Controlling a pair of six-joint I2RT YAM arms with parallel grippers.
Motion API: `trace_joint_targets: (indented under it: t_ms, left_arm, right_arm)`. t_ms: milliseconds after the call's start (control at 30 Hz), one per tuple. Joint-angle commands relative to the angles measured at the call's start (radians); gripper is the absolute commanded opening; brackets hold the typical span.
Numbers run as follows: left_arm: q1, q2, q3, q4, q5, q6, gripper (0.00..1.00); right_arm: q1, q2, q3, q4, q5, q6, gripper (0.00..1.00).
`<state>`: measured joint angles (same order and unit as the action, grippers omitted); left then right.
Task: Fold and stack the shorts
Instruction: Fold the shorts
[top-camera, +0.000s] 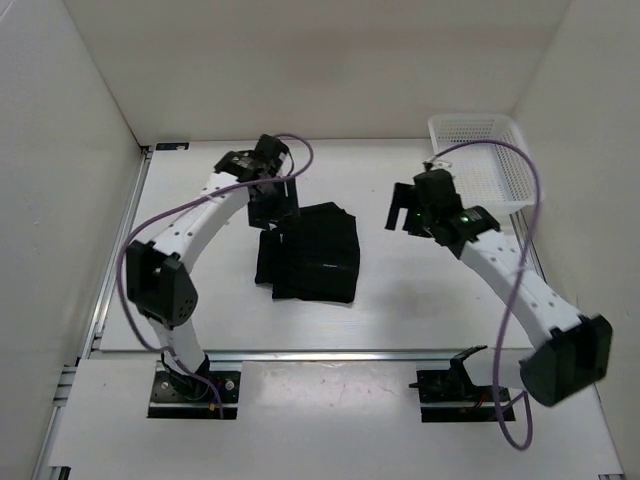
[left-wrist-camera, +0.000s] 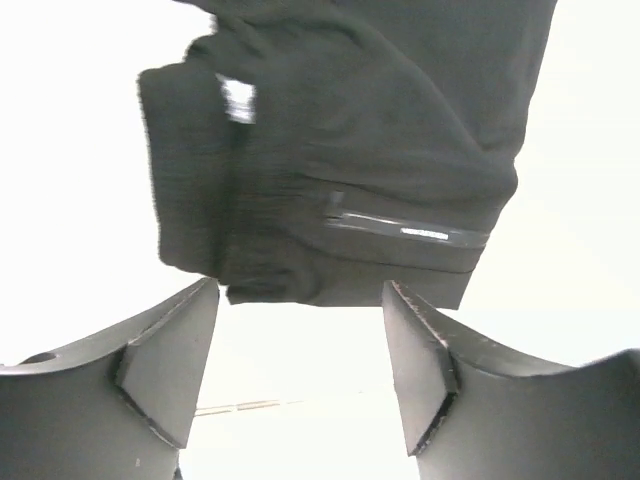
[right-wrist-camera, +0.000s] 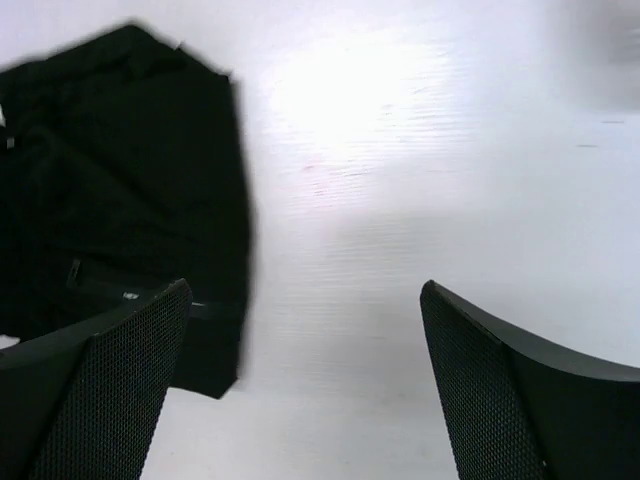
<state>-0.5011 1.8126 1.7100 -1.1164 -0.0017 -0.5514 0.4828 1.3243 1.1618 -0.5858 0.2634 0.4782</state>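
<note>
We saw the shorts lying folded on the table, their far left corner hidden under the left gripper, its fingers spread and empty. Right of the shorts, past bare table, the right gripper hung open too, the basket beyond it.

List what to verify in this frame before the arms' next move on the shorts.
1. Left gripper open, nothing between its fingers: ok.
2. Right gripper open and empty, above the table: ok.
3. Shorts folded into a compact bundle: ok, though the edges look uneven.
4. Shorts released by both arms: ok.
5. Basket apart from the shorts, in the far right corner: ok.
6. Another pair to stack on: cannot tell, none is in view.
</note>
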Motion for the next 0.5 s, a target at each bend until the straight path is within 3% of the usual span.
trace_joint_targets:
  t_ms: [0,67,100,233,467]
  left_arm:
    - [0.044,-0.203,0.03,-0.057,-0.101,0.024,0.78]
    - [0.053,-0.274,-0.002,-0.033,-0.133,0.034,0.98]
    - [0.053,-0.347,-0.042,-0.008,-0.158,0.044,1.0]
    - [0.085,-0.516,-0.142,0.032,-0.178,0.03,1.0]
    - [0.13,-0.748,-0.291,0.067,-0.198,-0.019,1.0]
  right_arm:
    - [-0.015,-0.156,-0.043,-0.132,0.193,-0.021,1.0]
    - [-0.026,-0.254,-0.069,-0.189,0.288,-0.012,1.0]
    - [-0.026,-0.284,-0.07,-0.206,0.313,-0.012,1.0]
    - [-0.035,-0.411,-0.094,-0.308,0.425,0.031,1.0]
    - [-0.035,-0.474,-0.094,-0.401,0.456,0.068,1.0]
